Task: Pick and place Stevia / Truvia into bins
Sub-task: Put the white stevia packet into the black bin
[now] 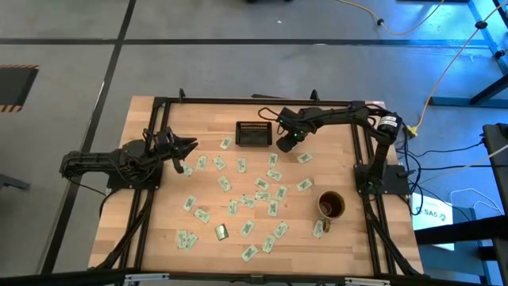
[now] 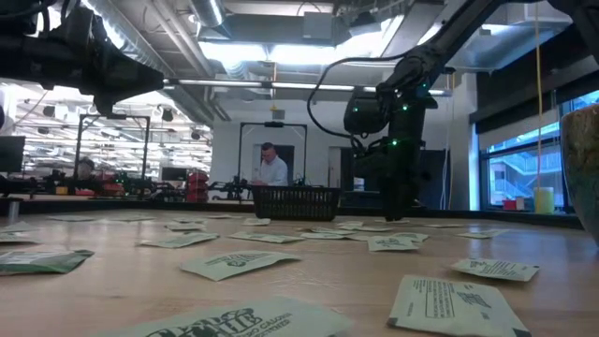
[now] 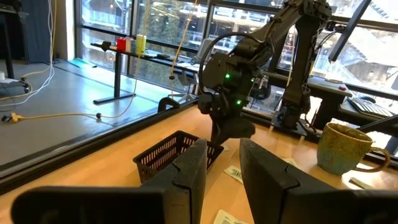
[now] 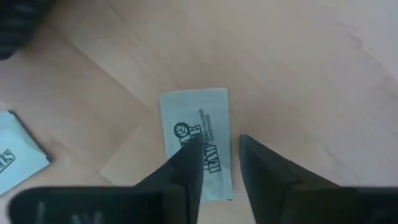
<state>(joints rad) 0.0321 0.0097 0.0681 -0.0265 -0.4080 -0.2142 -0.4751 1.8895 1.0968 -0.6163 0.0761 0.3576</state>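
Note:
Many pale green and white Stevia packets [image 1: 262, 187] lie flat across the wooden table. The black slatted bin [image 1: 254, 134] stands at the far middle. Just to the right of the bin my right gripper [image 1: 286, 145] points straight down, open, low over one packet [image 4: 196, 134]. One fingertip [image 4: 193, 152] shows over the packet's printed face and the other [image 4: 252, 149] just past its long edge. My left gripper [image 1: 189, 147] waits open and level at the table's left, with nothing between its fingers. My right gripper comes at the packet [image 4: 211, 124] from above, fingers pointing down, at the packet's near end. The packet lies flat on the table. I cannot tell whether the fingertips touch it.
A brownish-gold mug [image 1: 331, 205] stands at the near right with packets around it. Another packet [image 4: 15, 158] lies close to the one under my right gripper. The dark frame rails [image 1: 262, 101] run along the table's edges. A person shows far off in the room behind the bin [image 2: 298, 200].

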